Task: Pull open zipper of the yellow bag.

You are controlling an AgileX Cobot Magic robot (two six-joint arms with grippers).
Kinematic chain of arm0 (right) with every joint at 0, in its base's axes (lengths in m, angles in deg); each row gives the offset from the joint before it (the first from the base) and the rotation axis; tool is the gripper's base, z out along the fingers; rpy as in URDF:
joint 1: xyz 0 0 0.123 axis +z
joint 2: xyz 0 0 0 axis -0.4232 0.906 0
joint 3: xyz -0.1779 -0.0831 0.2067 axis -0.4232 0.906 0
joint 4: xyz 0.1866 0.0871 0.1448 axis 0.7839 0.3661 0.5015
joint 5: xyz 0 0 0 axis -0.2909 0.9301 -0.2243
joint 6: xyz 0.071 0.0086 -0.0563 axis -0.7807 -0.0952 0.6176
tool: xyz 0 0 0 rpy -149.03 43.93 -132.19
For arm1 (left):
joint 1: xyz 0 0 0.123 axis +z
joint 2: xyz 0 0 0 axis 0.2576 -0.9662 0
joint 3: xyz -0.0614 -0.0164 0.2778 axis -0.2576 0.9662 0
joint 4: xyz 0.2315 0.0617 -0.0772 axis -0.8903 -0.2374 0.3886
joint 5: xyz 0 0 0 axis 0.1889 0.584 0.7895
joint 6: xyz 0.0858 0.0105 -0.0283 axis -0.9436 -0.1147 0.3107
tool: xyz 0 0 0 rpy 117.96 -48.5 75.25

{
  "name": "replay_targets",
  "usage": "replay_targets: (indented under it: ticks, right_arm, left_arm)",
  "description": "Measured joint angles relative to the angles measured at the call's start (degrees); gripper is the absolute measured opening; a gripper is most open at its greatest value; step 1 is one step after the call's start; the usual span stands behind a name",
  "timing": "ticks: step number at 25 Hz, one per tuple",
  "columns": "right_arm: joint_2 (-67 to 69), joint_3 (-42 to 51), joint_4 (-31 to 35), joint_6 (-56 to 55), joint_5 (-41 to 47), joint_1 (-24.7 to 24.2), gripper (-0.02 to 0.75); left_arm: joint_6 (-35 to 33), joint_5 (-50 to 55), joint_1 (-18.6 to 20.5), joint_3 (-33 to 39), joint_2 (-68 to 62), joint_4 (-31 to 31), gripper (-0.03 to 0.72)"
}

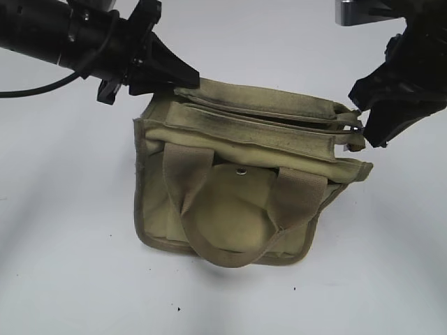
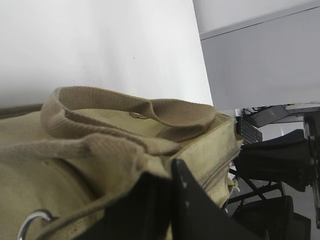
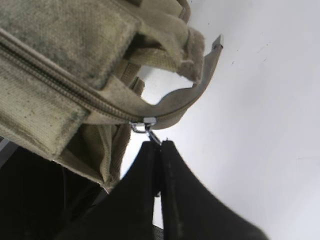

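Olive-yellow canvas yellow bag on my white bench, zipper closed, right claw pinching its pull tab, left claw clamping bag's far corner.

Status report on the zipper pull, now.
Right gripper shut on pull tab. Left gripper clamps yellow bag far end. Zipper closed. Nothing obstructing.

Olive-yellow bag, silver pull tab
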Motion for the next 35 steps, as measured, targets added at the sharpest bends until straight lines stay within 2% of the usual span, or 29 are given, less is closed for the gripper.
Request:
replay_targets:
  ticks: [3, 5, 9, 10, 12, 15, 20, 26, 30, 35]
  right_arm:
    - [-0.14, 0.00, -0.07, -1.93, 0.05, 0.00, 0.047]
    - [-0.77, 0.00, -0.50, -3.56, 0.11, -0.04, 0.167]
    - [-4.09, 0.14, -0.62, -5.83, 0.11, -0.11, 0.486]
    - [-5.27, 0.64, -0.62, -5.94, 0.11, -0.11, 0.533]
    - [-8.65, 2.57, -0.62, -6.13, 0.11, -0.11, 0.587]
    - [-14.31, 7.87, -0.69, -6.25, 0.11, -0.11, 0.593]
    - [-25.60, 20.67, -0.75, -6.47, 0.11, -0.11, 0.587]
    - [-41.71, 35.75, -0.75, -6.69, -0.57, -0.11, 0.585]
    - [-52.42, 42.37, -0.80, -6.79, -2.64, -0.11, 0.585]
    - [-62.70, 46.63, -0.80, -6.85, -5.91, -0.11, 0.585]
  left_arm:
    - [0.00, 0.00, 0.00, 0.00, 0.08, -0.26, 0.059]
    - [0.00, -0.35, 0.00, 0.00, 0.86, -1.88, 0.127]
    - [0.00, -1.00, 0.00, -0.04, 5.39, -8.42, 0.367]
    - [0.00, -1.30, 0.00, -0.17, 7.08, -10.74, 0.414]
    - [0.31, -1.11, 0.00, -0.34, 10.79, -15.69, 0.459]
    - [3.57, 2.33, 0.00, -0.34, 18.05, -24.29, 0.482]
    - [13.81, 10.40, 0.00, 0.69, 31.74, -40.61, 0.486]
    - [26.21, 14.97, 0.00, 11.11, 54.18, -61.30, 0.486]
    - [27.74, 18.09, 0.00, 21.33, 68.35, -66.92, 0.486]
    - [28.12, 18.69, 0.00, 31.75, 86.27, -68.22, 0.486]
